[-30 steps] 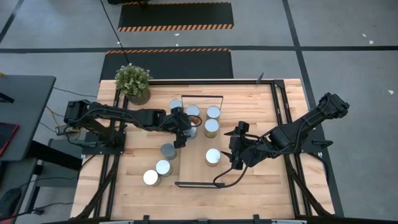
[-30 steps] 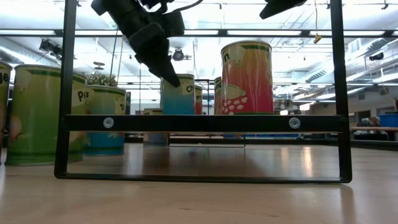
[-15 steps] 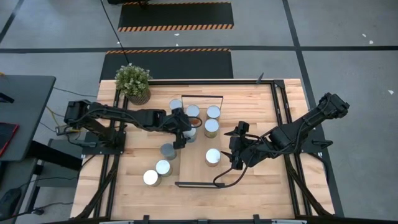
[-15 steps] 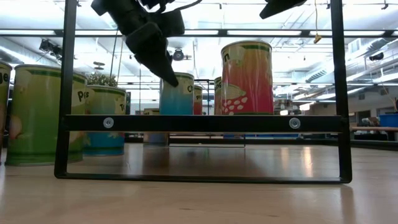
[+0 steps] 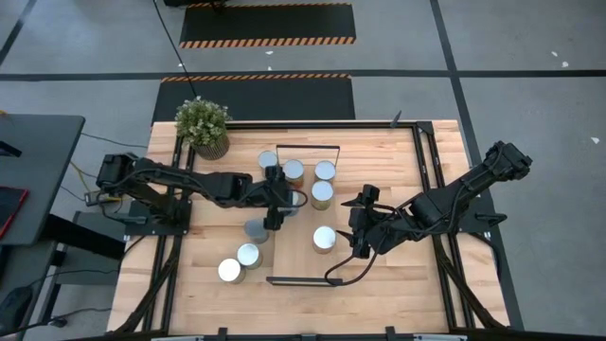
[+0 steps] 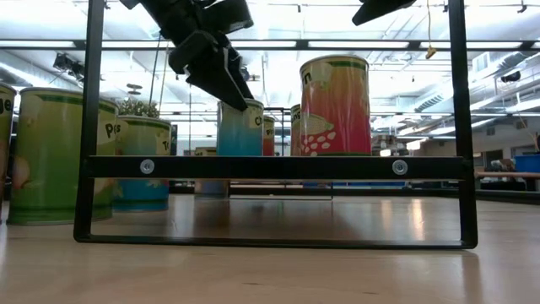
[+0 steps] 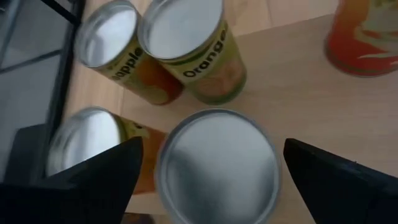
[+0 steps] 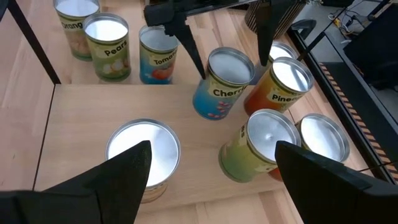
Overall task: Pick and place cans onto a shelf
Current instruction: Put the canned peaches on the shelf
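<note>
The light-wood shelf [image 5: 303,263] lies flat on the table with black bars at its ends. Several cans stand on it; among them is a blue can [image 8: 219,93] upright near its left edge. My left gripper [image 8: 233,67] is open. Its fingers stand on either side of the blue can's silver top [image 7: 217,163] with a gap on each side. My right gripper [image 5: 358,237] hangs open above the shelf's right side, beside a silver-topped can [image 5: 325,239], and holds nothing. More cans [image 5: 249,254] stand on the table left of the shelf.
A potted plant [image 5: 203,125] stands at the table's far left. Cans [image 5: 325,170] crowd the shelf's far end, close to the blue one. Three cans [image 5: 229,270] stand off the shelf's left edge. The shelf's near end is bare wood.
My left gripper has opened and let go of the blue can, which stays upright on the shelf. Its wrist has rolled, so both fingers now show spread over the can in the low view.
</note>
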